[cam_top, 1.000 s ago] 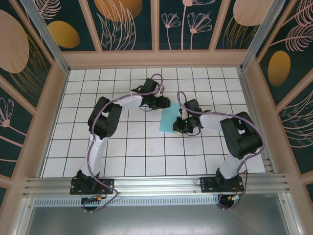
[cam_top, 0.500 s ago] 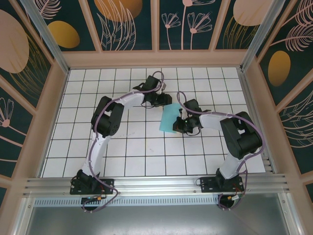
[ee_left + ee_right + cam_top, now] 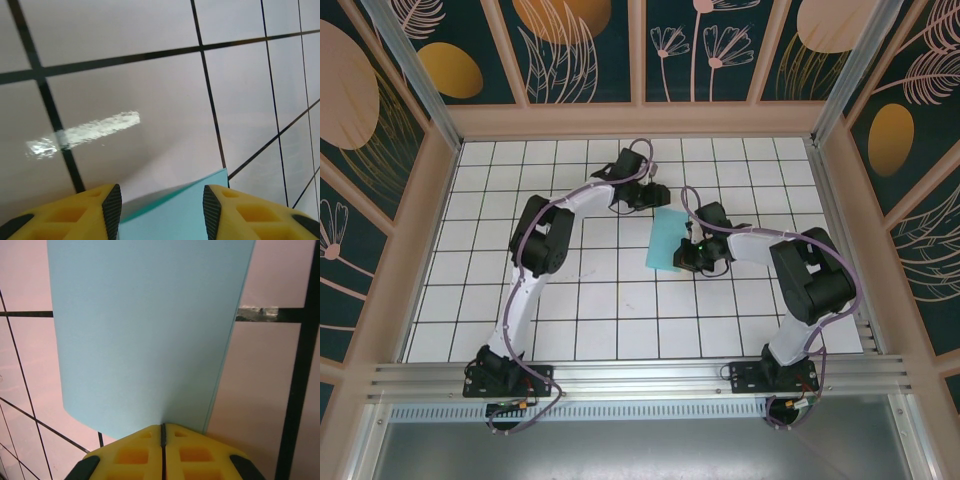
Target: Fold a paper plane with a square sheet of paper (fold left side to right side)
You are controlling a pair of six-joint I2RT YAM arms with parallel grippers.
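I am looking down at the gridded worktop [image 3: 620, 310], where the square sheet of paper [image 3: 667, 240] is lying close to the middle, a little toward the right edge. It is showing as a narrow turquoise rectangle, with its long side running from the far edge toward the near edge at a slight lean.

The right gripper [image 3: 682, 258] is sitting at the sheet's near right corner. In the right wrist view its yellow fingers [image 3: 130, 455] are pressing together with no gap, and the right gripper [image 3: 162, 432] is clenching on the near edge of the paper [image 3: 145, 330]. The edge seems to run into the seam between the fingertips, though the contact itself is hiding under them. Along the paper's right side a second layer is peeking out just beneath the top one.

The left gripper [image 3: 648, 199] is hovering at the sheet's far end. In its own wrist view the left gripper [image 3: 162, 207] is standing released, with the black pads [image 3: 112, 207] well apart. A pointed corner of the paper [image 3: 175, 217] is reaching up between them (neither pad is touching it, as far as I am seeing). A bright streak of glare [image 3: 85, 132] is lying across the tile beyond it.
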